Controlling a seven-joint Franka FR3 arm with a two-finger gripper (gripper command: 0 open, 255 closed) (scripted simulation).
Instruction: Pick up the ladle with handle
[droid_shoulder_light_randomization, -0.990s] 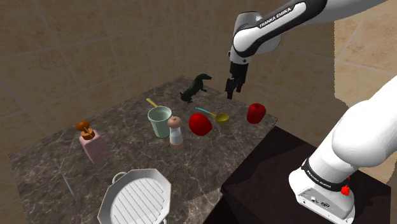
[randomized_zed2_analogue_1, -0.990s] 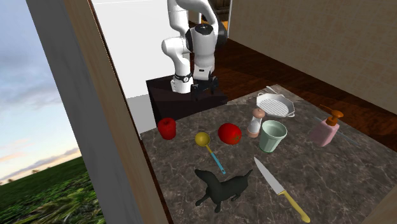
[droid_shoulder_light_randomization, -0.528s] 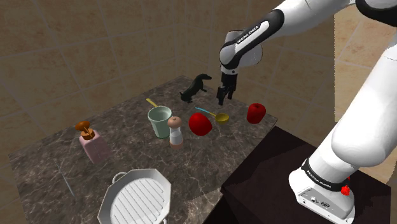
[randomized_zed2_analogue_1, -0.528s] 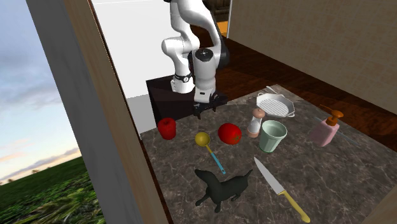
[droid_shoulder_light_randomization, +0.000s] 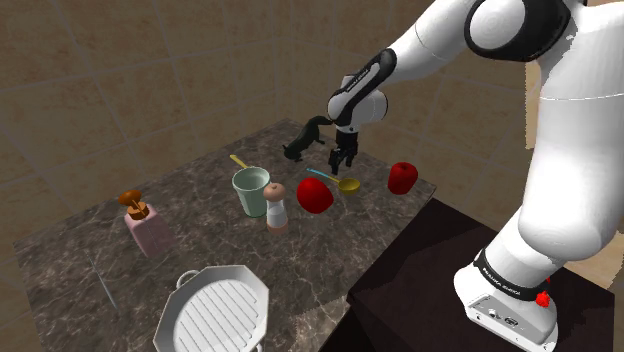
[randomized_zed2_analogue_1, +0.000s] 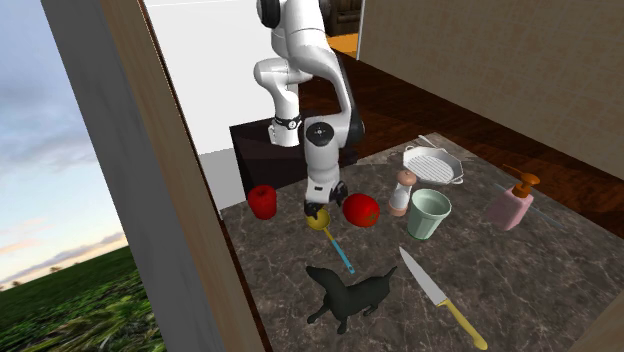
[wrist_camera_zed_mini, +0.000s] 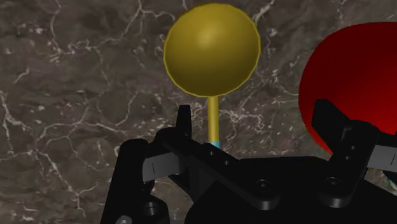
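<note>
Right at your hand, the gripper (wrist_camera_zed_mini: 254, 114) hangs just above the marble counter (wrist_camera_zed_mini: 70, 95), its fingers (wrist_camera_zed_mini: 184, 124) standing well apart and gripping nothing. The ladle (wrist_camera_zed_mini: 212, 51) lies flat on the counter directly below. Its slim yellow stem runs in just inside one finger and turns teal where it passes under the hand. Its gold bowl sits a little beyond the fingertips. The other finger overlaps a red round fruit (wrist_camera_zed_mini: 359, 63) lying just beside the bowl.

In the second exterior view, the gripper (randomized_zed2_analogue_1: 318, 205) sits over the bowl end of the ladle (randomized_zed2_analogue_1: 320, 221), and the teal handle trails away toward a black dog figurine (randomized_zed2_analogue_1: 348, 295). The fruit (randomized_zed2_analogue_1: 361, 210) flanks the bowl on one side and a red apple (randomized_zed2_analogue_1: 263, 202) stands near on the other. Farther off are a pepper mill (randomized_zed2_analogue_1: 402, 195) and a pale green mug (randomized_zed2_analogue_1: 429, 213).

Expect the ladle to feel light and rigid. The bowl looks smooth and rounded, so it would likely slip out of a pinch. You'd do better to straddle the thin stem where yellow meets teal, centred between the fingers. Because the stem lies flat, you'll need to get the fingertips right down to the marble. Mind the fruit too, since the far finger could nudge it as you close.
</note>
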